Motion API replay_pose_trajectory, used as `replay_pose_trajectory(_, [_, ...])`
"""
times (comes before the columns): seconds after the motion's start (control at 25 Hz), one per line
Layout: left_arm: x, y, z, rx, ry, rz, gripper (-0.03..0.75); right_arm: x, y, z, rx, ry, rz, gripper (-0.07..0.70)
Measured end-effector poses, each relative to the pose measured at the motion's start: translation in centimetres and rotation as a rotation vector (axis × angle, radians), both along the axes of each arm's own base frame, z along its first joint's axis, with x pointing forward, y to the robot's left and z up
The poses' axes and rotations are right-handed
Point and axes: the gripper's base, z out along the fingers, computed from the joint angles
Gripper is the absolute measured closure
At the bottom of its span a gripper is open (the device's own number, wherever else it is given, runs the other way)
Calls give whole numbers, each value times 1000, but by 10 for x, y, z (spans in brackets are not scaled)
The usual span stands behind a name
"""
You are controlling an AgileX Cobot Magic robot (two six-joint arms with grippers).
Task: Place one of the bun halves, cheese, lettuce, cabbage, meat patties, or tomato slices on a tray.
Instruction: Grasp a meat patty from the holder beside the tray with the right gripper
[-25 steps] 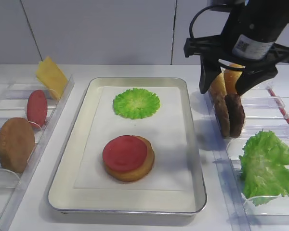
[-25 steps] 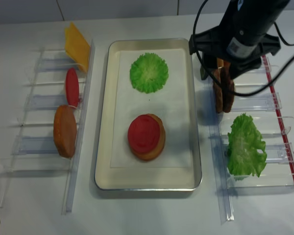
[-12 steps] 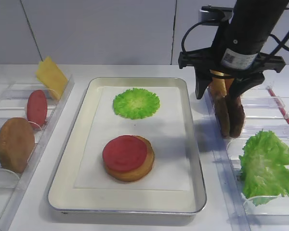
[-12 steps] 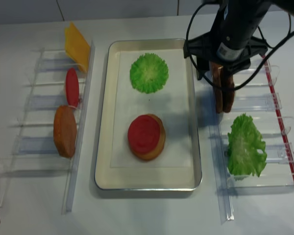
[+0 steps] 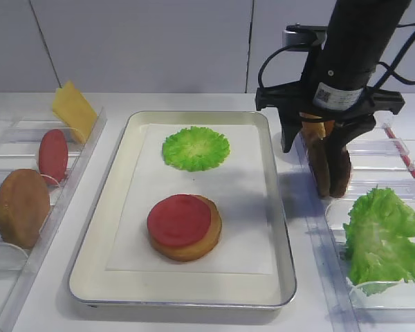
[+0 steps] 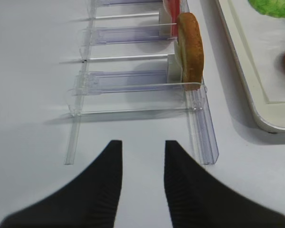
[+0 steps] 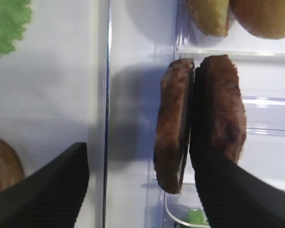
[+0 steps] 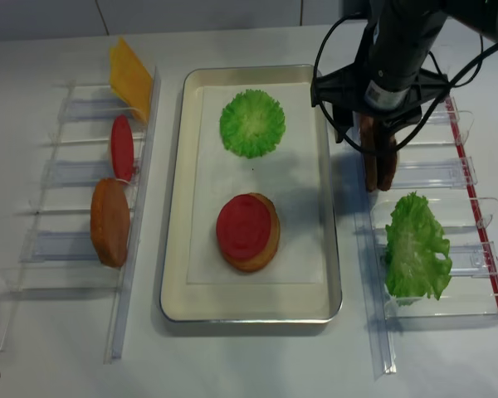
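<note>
My right gripper [image 5: 321, 140] sits over the patties [image 5: 332, 164], jaws spread wide, nothing held. In the wrist view one finger [image 7: 47, 190] is at 7 o'clock, left of the rack wall, the other [image 7: 237, 194] at 5 o'clock, low against the right patty. Both patties [image 7: 199, 118] stand on edge, pressed face to face, in the right rack [image 5: 401, 149].

Left gripper [image 6: 141, 180]: fingers parted by a narrow gap, nothing between them, hovering over bare table in front of the left rack [image 6: 133, 83].

Near to far in the high view:
- Tray [image 5: 97, 235], centre. At its 6 o'clock, a bun half [image 5: 194, 245] with a tomato slice [image 5: 178, 220] flat on top.
- Lettuce leaf [image 5: 384, 238] at 4 o'clock of the tray, propped in the right rack's near slot.
- Second bun half [image 5: 19, 207] on edge in the left rack, at 8 o'clock of the tray.
- Second tomato slice [image 5: 52, 155] on edge, one slot behind that bun.
- Round green cabbage piece [image 5: 195, 148] flat at the tray's 12 o'clock.
- Patties at the tray's 2 o'clock, outside its rim.
- Two more buns [image 7: 247, 16] just behind the patties, mostly hidden by my arm in the high view.
- Cheese slice [image 5: 73, 111] tilted at the far end of the left rack, 10 o'clock.
</note>
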Motion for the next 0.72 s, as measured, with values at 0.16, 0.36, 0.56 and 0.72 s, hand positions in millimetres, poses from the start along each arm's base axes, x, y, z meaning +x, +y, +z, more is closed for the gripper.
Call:
replay_pose_trajectory(0.16, [0, 0, 0, 0, 0, 0, 510, 3, 1, -9, -9, 23, 0, 118])
replay_pose_trajectory(0.36, [0, 0, 0, 0, 0, 0, 510, 5, 1, -14, -23, 31, 1, 131])
replay_pose_trajectory(0.56, [0, 0, 0, 0, 0, 0, 510, 6, 0, -16, -37, 31, 5, 237])
replay_pose_trajectory(0.72, [0, 0, 0, 0, 0, 0, 510, 7, -1, -16, -49, 26, 9, 374])
